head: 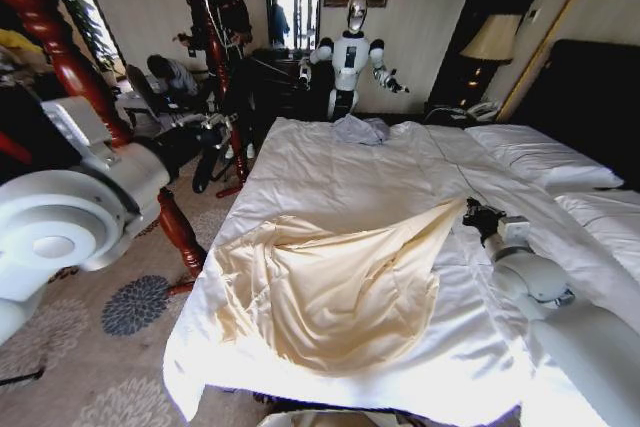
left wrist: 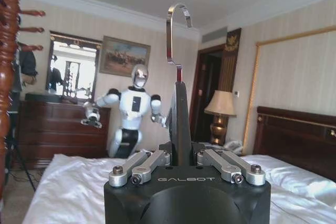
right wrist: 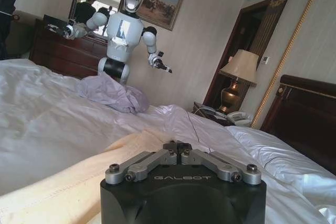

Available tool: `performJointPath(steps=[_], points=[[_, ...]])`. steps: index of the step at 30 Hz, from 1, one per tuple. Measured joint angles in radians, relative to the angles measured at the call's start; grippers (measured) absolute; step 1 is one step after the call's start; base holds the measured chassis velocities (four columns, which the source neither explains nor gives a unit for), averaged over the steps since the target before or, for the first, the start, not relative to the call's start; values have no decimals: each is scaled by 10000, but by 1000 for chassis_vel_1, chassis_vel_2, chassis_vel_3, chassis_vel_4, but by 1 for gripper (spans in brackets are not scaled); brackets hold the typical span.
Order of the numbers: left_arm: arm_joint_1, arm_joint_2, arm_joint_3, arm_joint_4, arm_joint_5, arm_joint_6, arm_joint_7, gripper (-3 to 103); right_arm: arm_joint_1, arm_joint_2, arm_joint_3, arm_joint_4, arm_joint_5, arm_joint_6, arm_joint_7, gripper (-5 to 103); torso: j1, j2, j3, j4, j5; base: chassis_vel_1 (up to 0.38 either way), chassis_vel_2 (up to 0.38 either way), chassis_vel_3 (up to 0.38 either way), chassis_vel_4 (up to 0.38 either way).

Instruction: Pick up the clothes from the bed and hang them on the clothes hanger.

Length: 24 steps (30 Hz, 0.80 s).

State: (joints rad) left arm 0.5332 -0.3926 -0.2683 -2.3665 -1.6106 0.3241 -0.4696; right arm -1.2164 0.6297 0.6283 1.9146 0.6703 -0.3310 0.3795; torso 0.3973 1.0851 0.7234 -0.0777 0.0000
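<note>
The clothes [head: 340, 282] lie spread on the bed [head: 330, 162], near its foot end, and one corner is drawn out in a long point toward the right tool [head: 478, 215]. I judge the cloth is stretched in this way because the right tool has pinched that corner; its fingers are closed on the edge of the fabric, as the right wrist view shows, where the cream cloth [right wrist: 79, 182] runs up to the closed fingers [right wrist: 177, 145]. The garment is pale cream-yellow, thin and silky, with many soft wrinkles, and it forms a wide fan shape on the white duvet.

The left tool [left wrist: 179, 153] is raised beside the bed, well apart from the garment. It grips the clothes hanger [left wrist: 180, 124] upright, with the silver hook [left wrist: 176, 32] pointing to the ceiling. Probably the hanger is held so, high and free, that the garment can be brought to it.

A grey-lavender garment [head: 362, 129] lies at the far end of the bed, untouched.
</note>
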Motion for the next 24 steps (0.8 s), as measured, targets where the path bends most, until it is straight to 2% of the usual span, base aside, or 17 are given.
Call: performJointPath(steps=[2, 5, 6, 9, 10, 11, 13, 15, 18, 24], points=[[137, -27, -1, 13, 102, -14, 118, 16, 36, 0, -23, -17, 4, 0, 10, 0, 1, 0, 0, 0, 0, 0, 0, 0, 0], [1123, -258, 65, 75, 1199, -171, 845, 16, 222, 0, -206, -62, 47, -6, 72, 0, 1, 0, 0, -2, 1, 0, 0, 0, 0], [1123, -258, 65, 75, 1199, -171, 845, 16, 222, 0, -206, -62, 47, -6, 72, 0, 1, 0, 0, -2, 1, 0, 0, 0, 0], [1919, -473, 246, -39, 2516, -316, 1532, 16, 338, 2, -345, -62, 87, -6, 110, 0, 1, 0, 0, -2, 0, 0, 0, 0, 0], [1919, -473, 246, -39, 2516, -316, 1532, 16, 338, 2, -345, -62, 87, -6, 110, 0, 1, 0, 0, -2, 0, 0, 0, 0, 0], [2255, -537, 386, -60, 3159, -404, 1952, 16, 404, 12, -401, -71, 108, -6, 119, 0, 0, 1, 0, -2, -1, 0, 0, 0, 0], [2605, -562, 619, -65, 3860, -540, 2679, 16, 498, 29, -489, -146, 112, 7, 122, 0, 0, 0, 0, -1, 0, 0, 0, 0, 0], [2657, -558, 706, -59, 4001, -579, 2885, 16, 521, 36, -513, -170, 112, 18, 122, 0, 0, 0, 0, -1, 0, 0, 0, 0, 0], [2790, -483, 1225, 80, 4617, -712, 3909, 16, 624, 125, -615, -268, 110, 96, 122, 0, 0, 0, 0, -3, 2, 0, 0, 0, 0], [2777, -409, 2171, 464, 5622, -1022, 5080, 16, 577, 175, -641, -263, 42, 168, 122, 0, 0, 0, 0, -2, 0, 0, 0, 0, 0]])
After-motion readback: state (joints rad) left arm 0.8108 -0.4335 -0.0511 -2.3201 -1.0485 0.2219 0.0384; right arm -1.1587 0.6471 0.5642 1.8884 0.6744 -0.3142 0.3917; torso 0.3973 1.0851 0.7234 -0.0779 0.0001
